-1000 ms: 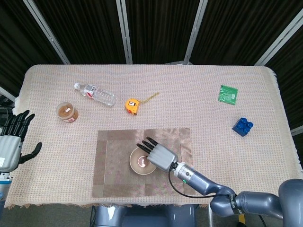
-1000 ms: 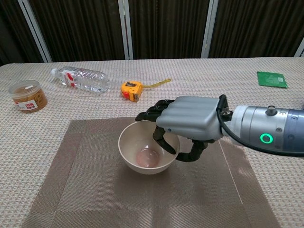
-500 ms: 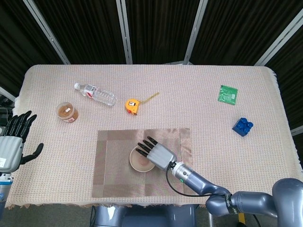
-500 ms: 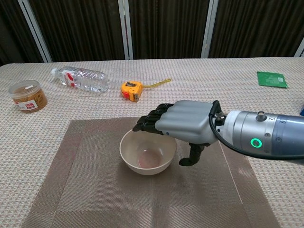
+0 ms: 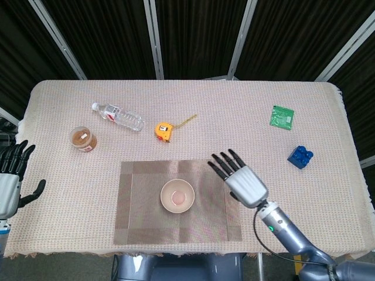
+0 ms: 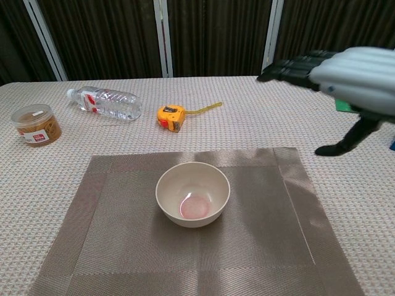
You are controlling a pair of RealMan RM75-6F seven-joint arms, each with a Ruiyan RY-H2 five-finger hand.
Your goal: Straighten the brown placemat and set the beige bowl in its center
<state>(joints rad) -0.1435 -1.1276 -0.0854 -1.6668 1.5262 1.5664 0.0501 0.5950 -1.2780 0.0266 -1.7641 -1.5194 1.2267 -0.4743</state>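
The brown placemat [image 5: 140,222] [image 6: 123,259] lies square with the table's front edge. A beige bowl [image 5: 177,196] [image 6: 192,193] stands upright near its middle, with nothing touching it. My right hand [image 5: 241,177] [image 6: 345,77] hovers over the mat's right edge, raised and well to the right of the bowl, fingers spread and empty. My left hand [image 5: 12,178] hangs off the table's left side, fingers apart, holding nothing.
A clear water bottle [image 5: 118,116] lies at the back left. An orange tape measure [image 5: 164,130] sits behind the mat. A brown-lidded jar [image 5: 83,139] stands at the left. A green packet and a blue brick [image 5: 300,156] are on the right.
My right hand let go of the bowl's right rim, then lifted and pulled away to the right. The bowl stays on the mat. My left hand drifted slightly left.
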